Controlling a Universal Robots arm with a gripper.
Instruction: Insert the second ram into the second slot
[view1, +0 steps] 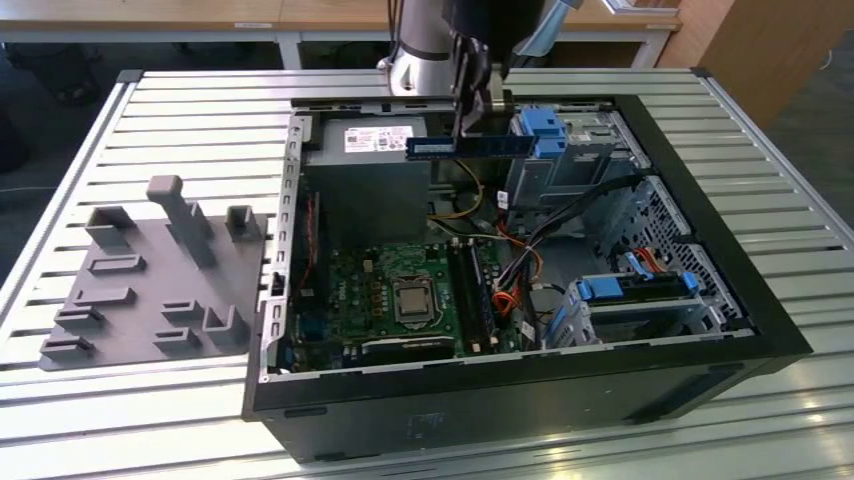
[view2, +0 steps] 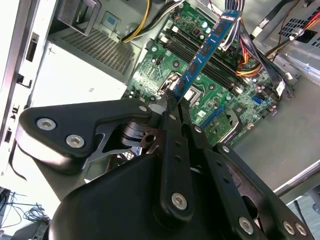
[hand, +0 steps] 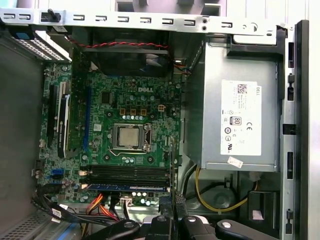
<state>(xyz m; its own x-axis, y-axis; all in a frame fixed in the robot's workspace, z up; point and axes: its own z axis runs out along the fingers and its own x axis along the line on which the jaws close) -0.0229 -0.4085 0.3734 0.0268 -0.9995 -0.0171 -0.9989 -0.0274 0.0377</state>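
My gripper (view1: 478, 132) hangs over the back of the open computer case (view1: 534, 375), shut on the second ram (view1: 467, 147), a thin blue stick held level above the case's rim. In the second wrist view the black fingers (view2: 172, 112) pinch the middle of the stick (view2: 205, 47), which reaches out over the green motherboard (view2: 155, 75). The dark memory slots (hand: 125, 175) lie side by side next to the processor socket (hand: 129, 136), well beneath the stick. A blue strip (hand: 125, 187) runs along the outermost slot; whether it is a seated stick I cannot tell.
A silver power supply (view1: 367, 190) fills the case's back corner at the exterior view's left. Drive bays with light-blue latches (view1: 541, 130) and loose cables (view1: 534, 250) crowd the exterior view's right. A grey fixture plate with pegs (view1: 147, 280) lies on the slatted table beside the case.
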